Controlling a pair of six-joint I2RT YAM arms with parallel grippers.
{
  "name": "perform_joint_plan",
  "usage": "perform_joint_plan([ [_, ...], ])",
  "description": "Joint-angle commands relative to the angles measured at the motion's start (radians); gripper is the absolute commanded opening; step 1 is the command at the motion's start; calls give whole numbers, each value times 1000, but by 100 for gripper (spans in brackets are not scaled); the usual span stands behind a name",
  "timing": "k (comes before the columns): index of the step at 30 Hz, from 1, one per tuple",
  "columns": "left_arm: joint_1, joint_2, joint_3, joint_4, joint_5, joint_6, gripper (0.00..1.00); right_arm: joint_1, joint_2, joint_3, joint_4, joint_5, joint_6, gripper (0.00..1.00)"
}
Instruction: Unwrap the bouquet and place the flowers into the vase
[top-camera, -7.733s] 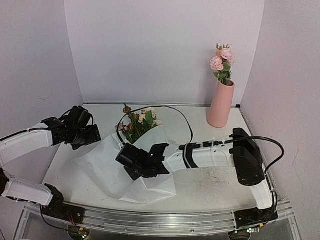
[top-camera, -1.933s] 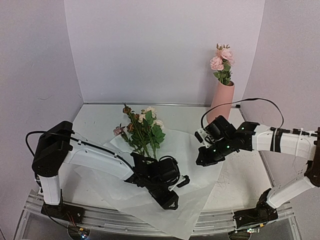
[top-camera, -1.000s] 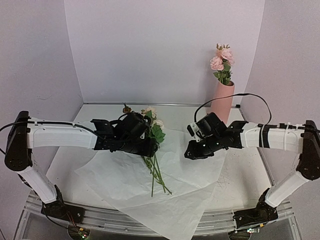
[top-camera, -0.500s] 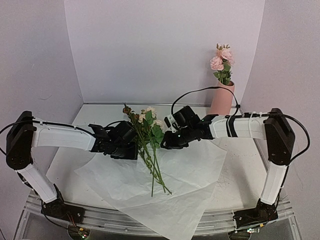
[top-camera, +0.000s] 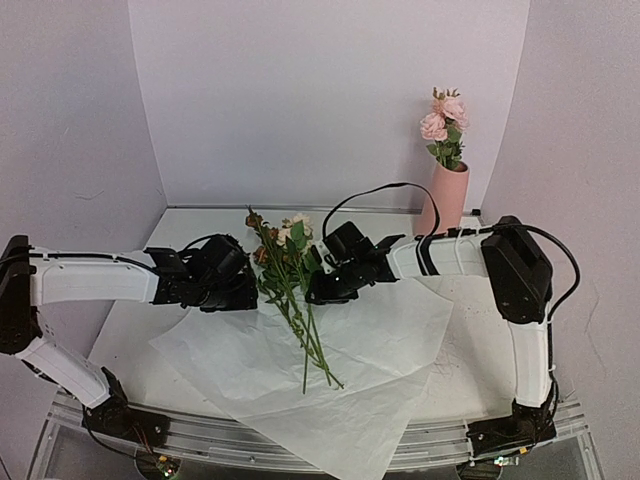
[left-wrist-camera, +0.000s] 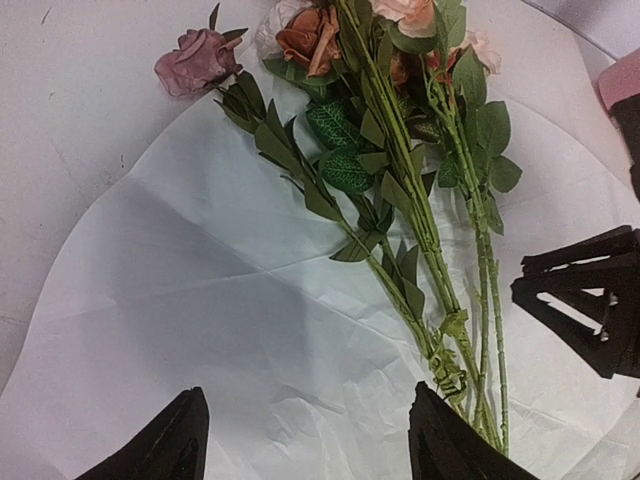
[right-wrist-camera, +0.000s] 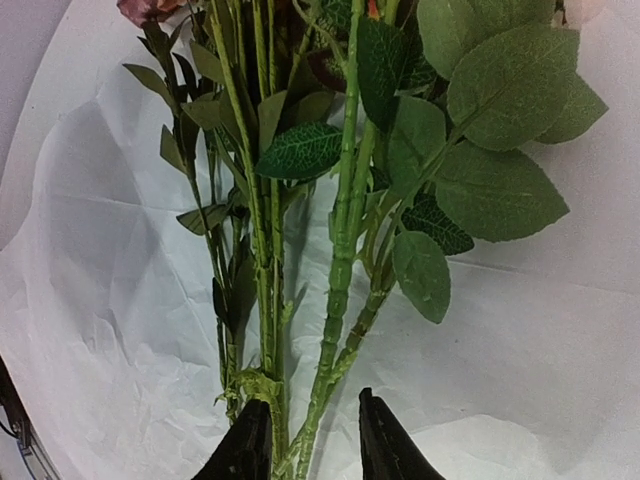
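While the worktop (top-camera: 185, 232) carries the white paper (top-camera: 380, 330) spread flat, the vase (top-camera: 444, 205) waits back right, well apart. On that sheet lie the flowers (top-camera: 292, 275), unwrapped, heads to the back wall, stems running toward the near edge. An arm flanks them on each side. The left gripper (left-wrist-camera: 307, 395) has fingers wide and bare, stems just to its right. The right gripper (right-wrist-camera: 310, 402) looks nearer, fingers part-way apart, straddling the stems crosswise, not visibly clamped.
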Motion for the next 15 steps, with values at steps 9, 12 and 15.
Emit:
perform_joint_plan([
  [9, 5, -48, -16, 26, -26, 33, 69, 19, 55, 54, -39, -17, -4, 29],
  [12, 5, -46, -16, 27, -21, 34, 68, 19, 59, 58, -41, -17, -5, 26],
  [15, 5, -49, -17, 28, -19, 36, 68, 20, 65, 65, -43, -18, -7, 26],
])
